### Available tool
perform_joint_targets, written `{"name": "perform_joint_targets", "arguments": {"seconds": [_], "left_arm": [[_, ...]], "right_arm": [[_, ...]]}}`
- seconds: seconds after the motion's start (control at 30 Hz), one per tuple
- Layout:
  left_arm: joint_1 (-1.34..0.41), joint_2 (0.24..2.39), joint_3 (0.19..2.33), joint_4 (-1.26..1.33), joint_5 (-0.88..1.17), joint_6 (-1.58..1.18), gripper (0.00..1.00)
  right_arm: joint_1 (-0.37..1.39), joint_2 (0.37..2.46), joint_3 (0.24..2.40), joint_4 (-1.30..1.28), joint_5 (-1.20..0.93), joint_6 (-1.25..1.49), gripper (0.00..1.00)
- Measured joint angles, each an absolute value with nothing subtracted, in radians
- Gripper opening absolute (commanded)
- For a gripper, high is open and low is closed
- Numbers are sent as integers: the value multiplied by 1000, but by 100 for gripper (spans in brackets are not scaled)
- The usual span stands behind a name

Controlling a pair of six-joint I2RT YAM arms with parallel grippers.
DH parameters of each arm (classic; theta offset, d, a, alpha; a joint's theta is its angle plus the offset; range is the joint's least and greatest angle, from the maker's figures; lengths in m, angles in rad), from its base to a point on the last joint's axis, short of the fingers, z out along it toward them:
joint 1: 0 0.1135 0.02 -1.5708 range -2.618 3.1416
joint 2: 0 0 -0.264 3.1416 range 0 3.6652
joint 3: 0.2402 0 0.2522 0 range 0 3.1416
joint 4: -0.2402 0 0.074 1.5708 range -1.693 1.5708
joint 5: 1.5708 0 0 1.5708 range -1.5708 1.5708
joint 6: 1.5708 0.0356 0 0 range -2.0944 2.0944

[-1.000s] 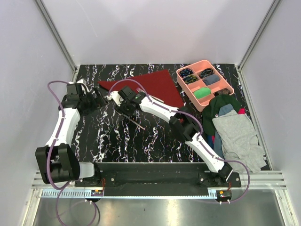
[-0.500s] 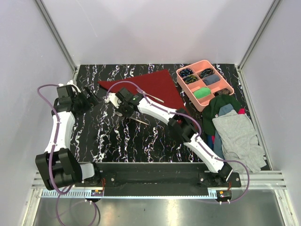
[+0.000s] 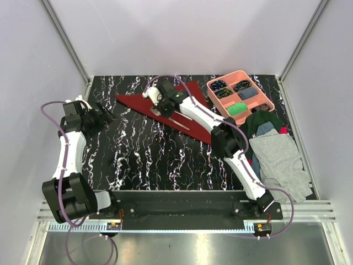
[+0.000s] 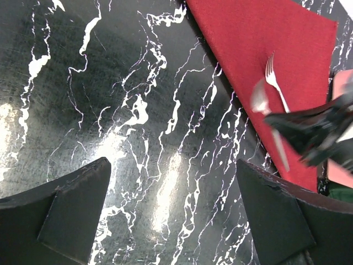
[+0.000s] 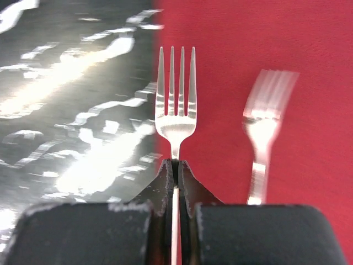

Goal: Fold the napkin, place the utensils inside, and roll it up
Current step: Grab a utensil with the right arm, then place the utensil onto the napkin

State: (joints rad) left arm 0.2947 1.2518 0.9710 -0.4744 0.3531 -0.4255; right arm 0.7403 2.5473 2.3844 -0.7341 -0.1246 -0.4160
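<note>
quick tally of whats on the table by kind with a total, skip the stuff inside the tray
forks: 2, held fork in right tool, loose fork on napkin
napkin: 1
pink tray: 1
clothes pile: 1
total: 5

The napkin (image 5: 248,55) is matt dark red cloth. The table (image 4: 110,110) is glossy black, veined white like marble, with bright glare. One fork (image 5: 176,99) is polished, mirror-bright metal, as is the second fork (image 5: 265,132). Fingers of the right gripper (image 5: 176,164) are matt black plastic, scuffed pale at the edges. The tray (image 3: 227,77) is smooth pink plastic.
</note>
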Motion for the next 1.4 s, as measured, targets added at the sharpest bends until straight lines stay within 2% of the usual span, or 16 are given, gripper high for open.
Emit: {"name": "perform_joint_targets", "arguments": {"seconds": [0.27,1.4], "left_arm": [[303,1254,963,-464,384,-432,99],[318,1276,945,-430,465,-446,99]], "right_arm": [[656,2537,2429,-731,-121,-474,0],[657,2647,2479,-739,-142,-492,0]]}}
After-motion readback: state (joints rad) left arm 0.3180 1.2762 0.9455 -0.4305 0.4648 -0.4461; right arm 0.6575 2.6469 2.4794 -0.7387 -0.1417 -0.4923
